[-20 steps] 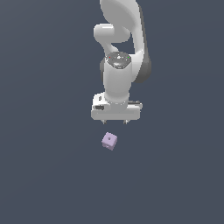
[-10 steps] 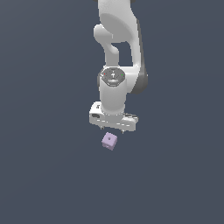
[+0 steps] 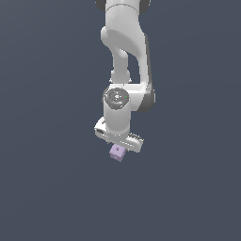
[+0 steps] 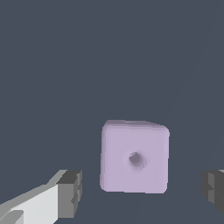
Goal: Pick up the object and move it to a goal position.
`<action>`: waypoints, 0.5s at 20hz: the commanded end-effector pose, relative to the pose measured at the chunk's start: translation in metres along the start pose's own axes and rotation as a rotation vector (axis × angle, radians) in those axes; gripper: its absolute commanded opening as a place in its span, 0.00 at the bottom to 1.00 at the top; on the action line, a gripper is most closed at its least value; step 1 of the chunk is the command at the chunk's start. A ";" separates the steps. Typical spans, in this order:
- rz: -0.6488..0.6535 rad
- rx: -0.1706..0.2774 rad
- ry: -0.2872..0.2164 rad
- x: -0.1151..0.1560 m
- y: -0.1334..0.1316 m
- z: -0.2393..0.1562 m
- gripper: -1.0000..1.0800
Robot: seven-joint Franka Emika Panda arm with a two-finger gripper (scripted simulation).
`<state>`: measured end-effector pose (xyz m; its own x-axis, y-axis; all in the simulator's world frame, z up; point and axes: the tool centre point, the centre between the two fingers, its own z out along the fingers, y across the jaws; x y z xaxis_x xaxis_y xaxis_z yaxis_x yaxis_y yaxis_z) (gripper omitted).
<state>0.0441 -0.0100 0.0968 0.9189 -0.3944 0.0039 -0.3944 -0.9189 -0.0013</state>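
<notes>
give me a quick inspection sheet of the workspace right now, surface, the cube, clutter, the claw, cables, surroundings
Surface: plain dark grey-blue ground, unmarked.
Job's things: pale lilac cube with a dark dot on its facing side, resting on the ground.
Clutter: nothing seen.
Grippers: white claw open, its dark fingertips on either side of the cube, clear gaps both sides, not touching; in the exterior view the claw sits just above the cube.
Cables: nothing seen.
Surroundings: nothing seen beyond the same flat grey-blue; no goal marker visible.
</notes>
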 end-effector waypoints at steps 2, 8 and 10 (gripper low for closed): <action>0.033 -0.001 -0.003 0.003 0.001 0.006 0.96; 0.035 -0.001 -0.004 0.003 0.001 0.008 0.96; 0.036 -0.001 -0.004 0.003 0.001 0.013 0.96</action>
<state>0.0464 -0.0120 0.0870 0.9044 -0.4266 0.0009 -0.4266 -0.9044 -0.0003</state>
